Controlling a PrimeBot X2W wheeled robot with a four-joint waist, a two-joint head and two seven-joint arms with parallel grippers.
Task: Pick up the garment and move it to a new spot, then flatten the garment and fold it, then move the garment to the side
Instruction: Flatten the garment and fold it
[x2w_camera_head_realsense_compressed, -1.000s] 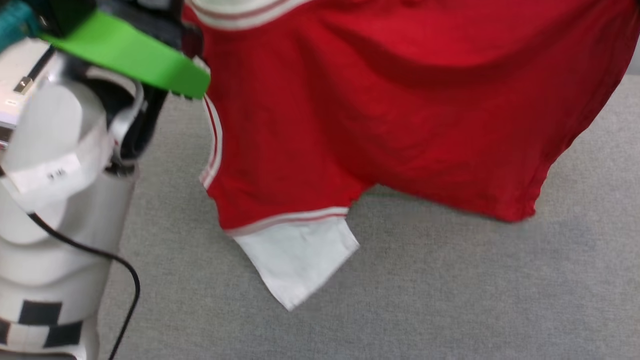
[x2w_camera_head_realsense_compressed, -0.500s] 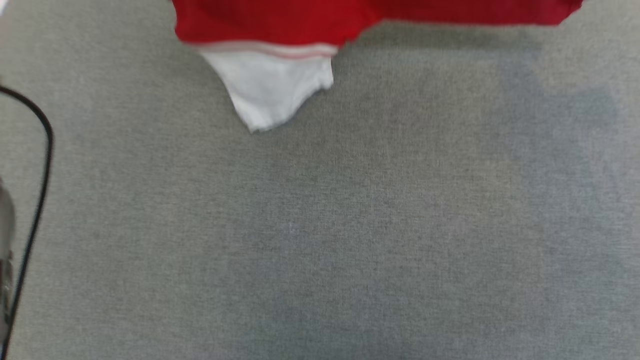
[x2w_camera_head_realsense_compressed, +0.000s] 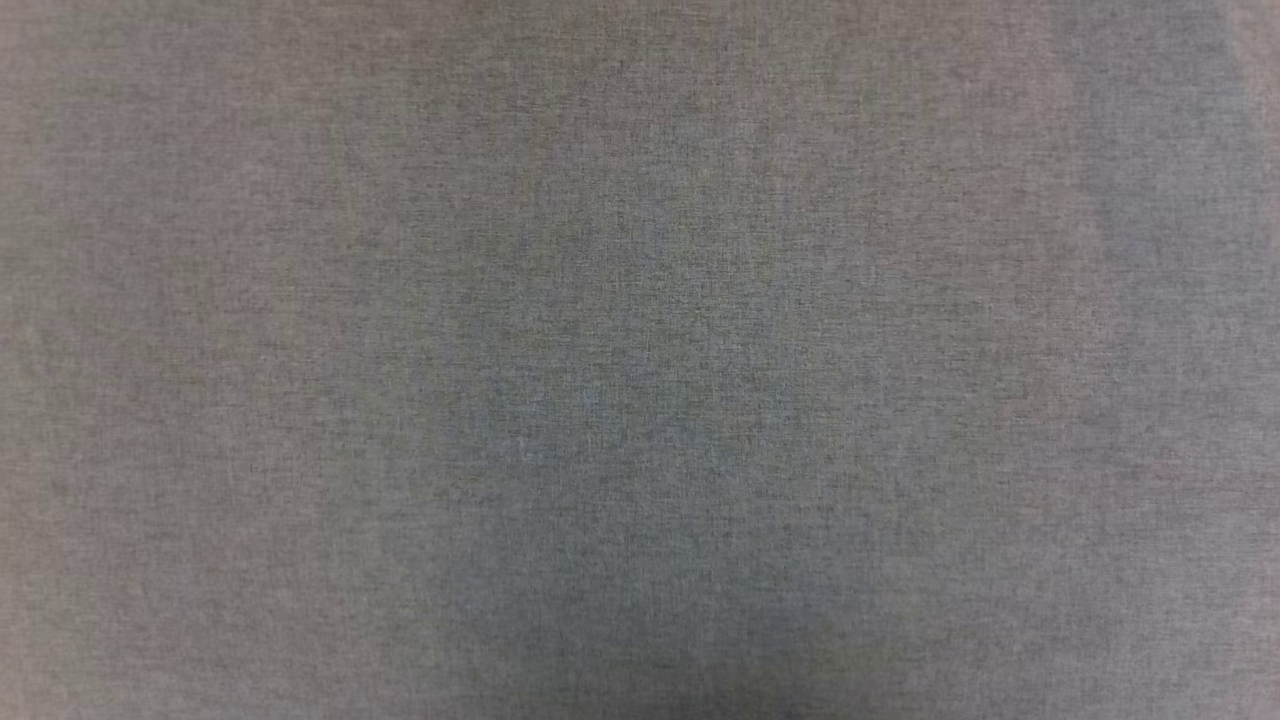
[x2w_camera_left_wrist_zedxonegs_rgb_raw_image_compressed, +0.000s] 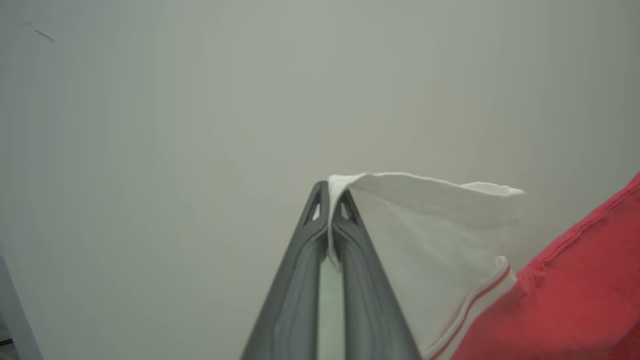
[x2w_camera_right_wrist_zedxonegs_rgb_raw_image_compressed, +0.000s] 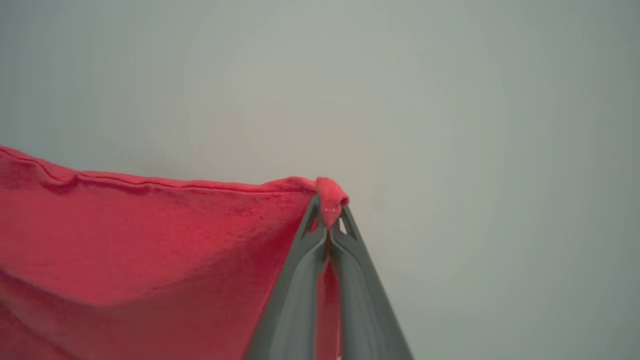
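Field notes: shirt in the air

- Shirt (x2w_camera_left_wrist_zedxonegs_rgb_raw_image_compressed: 575, 305): held up off any support in front of a pale wall (x2w_camera_left_wrist_zedxonegs_rgb_raw_image_compressed: 150, 125), strung between our two claws. Red body, and a white sleeve (x2w_camera_left_wrist_zedxonegs_rgb_raw_image_compressed: 425, 230) with striped trim where it joins the red.
- Left claw (x2w_camera_left_wrist_zedxonegs_rgb_raw_image_compressed: 331, 197): fingers pressed together, pinching the outer corner of the white sleeve. The sleeve cloth runs away from the tips toward the red body.
- Right claw (x2w_camera_right_wrist_zedxonegs_rgb_raw_image_compressed: 330, 212): fingers pressed together on a red hemmed corner of the shirt. A small nub of cloth pokes out past the tips, and the hem runs off taut from that corner.
- Handling, as we judge it: light, soft, limp knit. It sags between the two pinch points and keeps no shape of its own. It is neither fragile nor slippery, though a thin pinch near an edge could creep out under a hard tug.
- Where to hold: we favour corners and stitched hems, as now. The doubled cloth gives the fingers more to bite, and a wide-apart pair of holds should spread the shirt for laying flat.
- Grey woven surface (x2w_camera_head_realsense_compressed: 640, 360) in the head view: we take it as the place to lay the shirt.
- Containers: none noted, and the shirt sits in nothing.
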